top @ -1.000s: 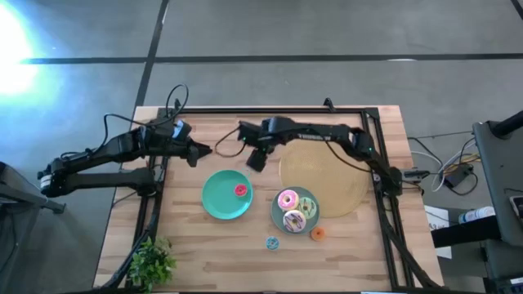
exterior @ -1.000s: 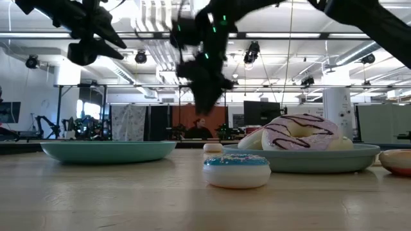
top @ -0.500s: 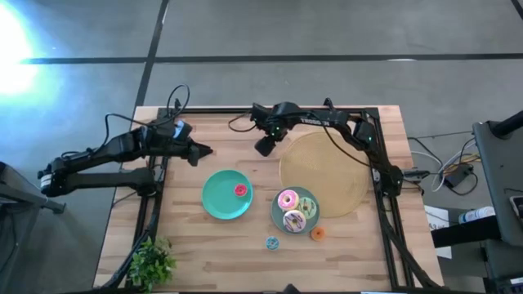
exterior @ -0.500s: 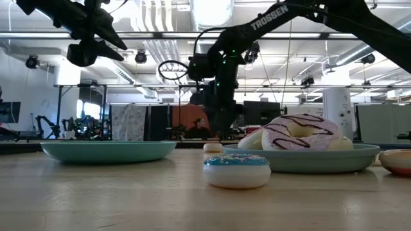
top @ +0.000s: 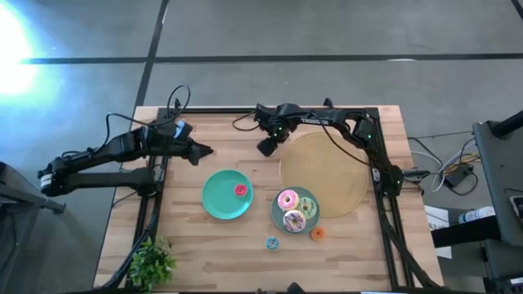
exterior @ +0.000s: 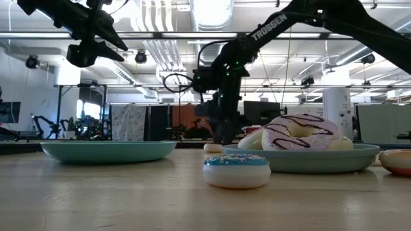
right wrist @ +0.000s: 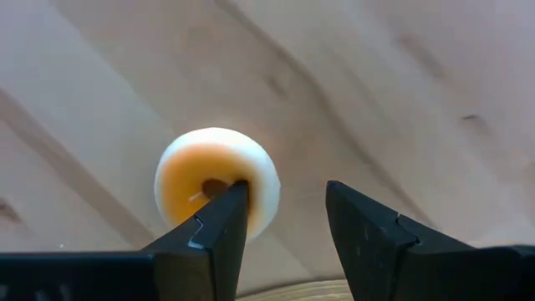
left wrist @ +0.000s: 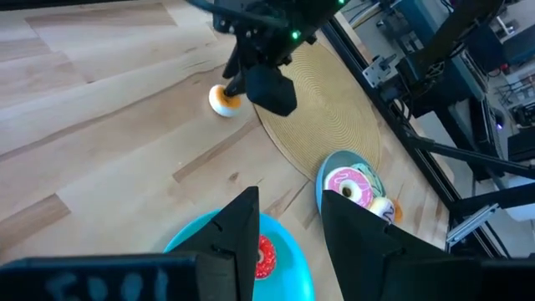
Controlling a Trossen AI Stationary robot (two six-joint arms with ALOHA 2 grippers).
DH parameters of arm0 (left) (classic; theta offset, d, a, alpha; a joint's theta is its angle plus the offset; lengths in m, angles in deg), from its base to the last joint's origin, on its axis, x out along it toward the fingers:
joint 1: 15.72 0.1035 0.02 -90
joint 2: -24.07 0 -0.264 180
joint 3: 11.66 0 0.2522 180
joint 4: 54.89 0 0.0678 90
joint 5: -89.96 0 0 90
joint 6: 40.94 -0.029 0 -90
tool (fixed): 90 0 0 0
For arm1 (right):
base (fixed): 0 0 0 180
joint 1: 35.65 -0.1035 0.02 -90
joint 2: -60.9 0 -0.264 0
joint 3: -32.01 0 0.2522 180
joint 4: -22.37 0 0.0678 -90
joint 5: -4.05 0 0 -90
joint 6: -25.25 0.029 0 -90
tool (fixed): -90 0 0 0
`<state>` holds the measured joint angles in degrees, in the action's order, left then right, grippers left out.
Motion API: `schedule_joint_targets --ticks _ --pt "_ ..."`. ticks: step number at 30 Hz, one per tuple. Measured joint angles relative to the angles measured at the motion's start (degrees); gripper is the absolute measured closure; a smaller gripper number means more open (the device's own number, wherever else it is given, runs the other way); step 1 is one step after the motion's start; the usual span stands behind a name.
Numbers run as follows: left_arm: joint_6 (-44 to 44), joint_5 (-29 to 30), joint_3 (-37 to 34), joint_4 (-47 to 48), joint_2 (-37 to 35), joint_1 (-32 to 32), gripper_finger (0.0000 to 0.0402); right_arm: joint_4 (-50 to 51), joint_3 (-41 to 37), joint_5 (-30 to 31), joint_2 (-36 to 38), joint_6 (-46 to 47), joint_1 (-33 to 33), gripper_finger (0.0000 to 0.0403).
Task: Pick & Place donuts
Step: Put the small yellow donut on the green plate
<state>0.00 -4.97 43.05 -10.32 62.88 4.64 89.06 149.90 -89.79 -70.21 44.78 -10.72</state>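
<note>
Seen from directly above: pale wooden slatted table (top: 196, 245) with two dark robot arms reaching in from either side.

Hidden or hard to make out: small cream-edged ring donut with orange icing (right wrist: 216, 185), out of sight under the right arm in the overhead view; only a sliver visible at table height (exterior: 212, 148), behind the blue one. Clear in both wrist views (left wrist: 223, 99). Tiny orange ring donut (top: 317, 233) cut off at the edge of the table-height view (exterior: 398, 160). Small green leafy plant (top: 152, 261) at the near left corner, partly over the table edge.

Writing: white "TROSSEN" lettering on the right arm's link (exterior: 268, 27), legible at table height. No other text legible.

Right gripper (right wrist: 280, 219) low over the far middle of the table, just off the edge of the large round tan woven mat (top: 327, 173), fingers a narrow gap apart, nothing between them. Cream-and-orange donut flat on the wood just beyond one fingertip (right wrist: 227, 201), which overlaps its rim.

Left gripper (top: 204, 151) raised above the far left of the table, fingers (left wrist: 238, 226) parted, empty.

Round teal plate (top: 214, 200) near the centre, small red ring donut (top: 240, 190) on it. Second round teal plate (top: 307, 224) beside it, overlapping the mat, carrying pink-iced (top: 288, 199), green-iced (top: 307, 206) and white-and-brown-iced (top: 292, 219) donuts. Tiny blue ring donut (top: 272, 242) on bare wood nearby.
</note>
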Motion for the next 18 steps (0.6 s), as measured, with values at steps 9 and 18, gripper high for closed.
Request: schedule_joint_targets --ticks 9,18 --pt "0.3 0.1 0.0 0.0 0.0 0.0 0.0297 0.1 3.0 -7.6 -0.7 0.1 -0.6 0.0259" --pt "0.1 0.1 0.0 0.0 0.0 0.0 0.0297 0.8 4.0 -9.0 -0.7 1.1 -1.1 0.0274"
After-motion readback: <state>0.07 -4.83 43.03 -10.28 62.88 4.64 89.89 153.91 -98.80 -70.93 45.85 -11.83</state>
